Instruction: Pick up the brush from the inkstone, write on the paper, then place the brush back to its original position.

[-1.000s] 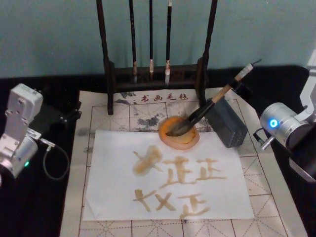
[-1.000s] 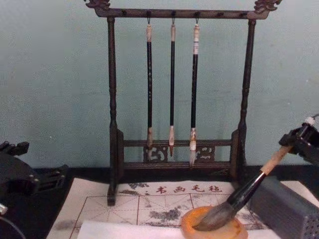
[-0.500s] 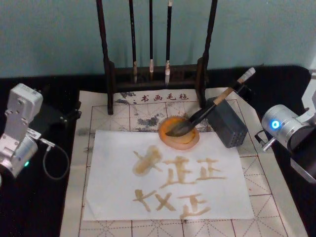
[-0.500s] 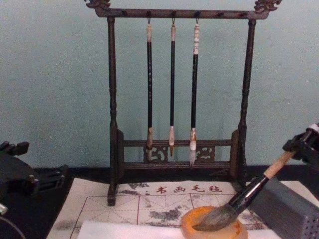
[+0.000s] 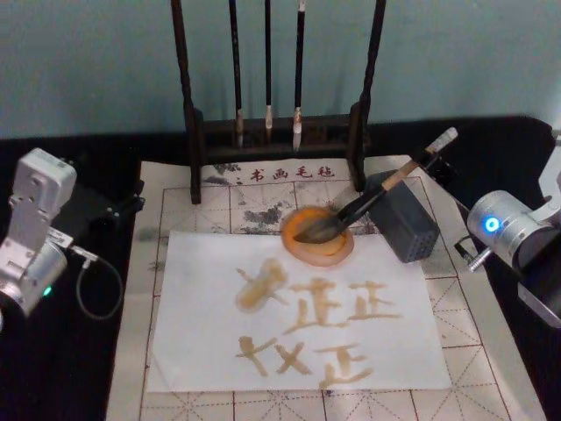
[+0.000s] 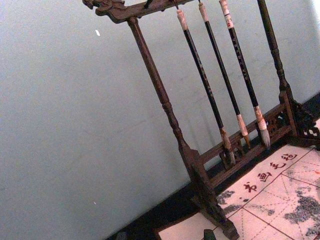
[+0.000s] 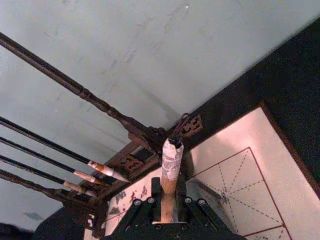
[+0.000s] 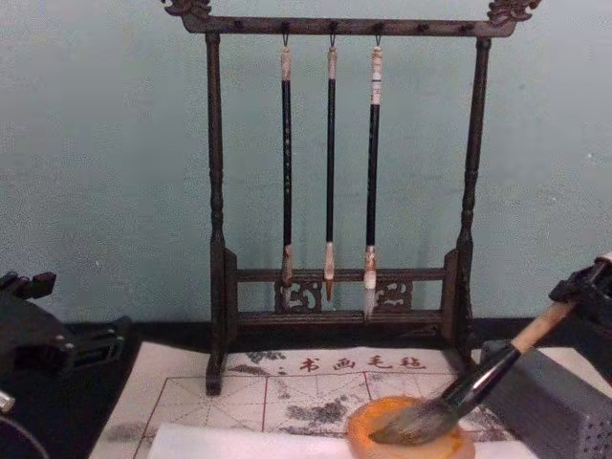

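Note:
The brush (image 5: 368, 200) leans with its grey-brown bristles inside the round orange inkstone (image 5: 317, 237) and its handle slanting up to the right across the grey block. My right gripper (image 5: 429, 160) is shut on the pale handle just below the white-taped top (image 7: 171, 159), at the mat's far right corner. From the chest view the brush (image 8: 478, 378) rises from the inkstone (image 8: 409, 438) to that gripper (image 8: 585, 289). The white paper (image 5: 202, 272) lies in front of the inkstone and carries several tan wet strokes. My left gripper (image 8: 43, 335) is parked at the far left, off the mat.
A dark wooden rack (image 5: 193, 132) with three thin hanging brushes (image 5: 267, 61) stands behind the mat. The grey perforated block (image 5: 405, 224) sits right of the inkstone, under the brush handle. The cream grid mat (image 5: 219, 197) lies on black cloth.
The brush handle has tipped lower and farther right, and the right gripper has gone down with it. The bristles have stayed in the inkstone. The left arm has not moved.

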`<action>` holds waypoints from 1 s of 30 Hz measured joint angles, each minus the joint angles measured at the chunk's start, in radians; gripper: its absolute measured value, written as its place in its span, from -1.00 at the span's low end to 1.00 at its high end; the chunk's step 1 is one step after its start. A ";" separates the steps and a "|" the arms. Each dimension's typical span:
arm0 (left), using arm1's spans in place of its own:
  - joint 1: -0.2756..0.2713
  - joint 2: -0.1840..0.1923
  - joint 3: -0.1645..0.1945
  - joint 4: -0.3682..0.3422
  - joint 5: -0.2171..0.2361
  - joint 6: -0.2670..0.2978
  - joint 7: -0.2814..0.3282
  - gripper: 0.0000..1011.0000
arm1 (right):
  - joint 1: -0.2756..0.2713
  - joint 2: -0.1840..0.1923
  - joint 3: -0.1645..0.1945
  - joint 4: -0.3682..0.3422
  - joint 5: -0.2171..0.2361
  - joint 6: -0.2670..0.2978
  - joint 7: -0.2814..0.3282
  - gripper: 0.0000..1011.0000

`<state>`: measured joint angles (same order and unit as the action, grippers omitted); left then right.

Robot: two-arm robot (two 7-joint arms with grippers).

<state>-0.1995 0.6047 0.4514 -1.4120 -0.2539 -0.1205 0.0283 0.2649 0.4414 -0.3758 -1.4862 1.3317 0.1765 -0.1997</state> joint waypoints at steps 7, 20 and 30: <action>0.000 0.000 0.000 0.000 0.000 0.000 0.000 0.98 | 0.001 0.009 -0.010 0.002 0.016 -0.009 -0.005 -0.63; 0.000 0.000 0.000 0.000 0.000 0.000 0.000 0.98 | 0.004 0.020 -0.023 -0.001 0.025 -0.017 -0.015 -0.63; 0.000 0.000 0.000 0.000 0.000 0.000 0.000 0.98 | 0.003 0.019 -0.022 -0.001 0.025 -0.016 -0.015 -0.63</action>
<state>-0.1995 0.6047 0.4514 -1.4120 -0.2539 -0.1205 0.0283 0.2683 0.4605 -0.3973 -1.4868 1.3569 0.1601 -0.2148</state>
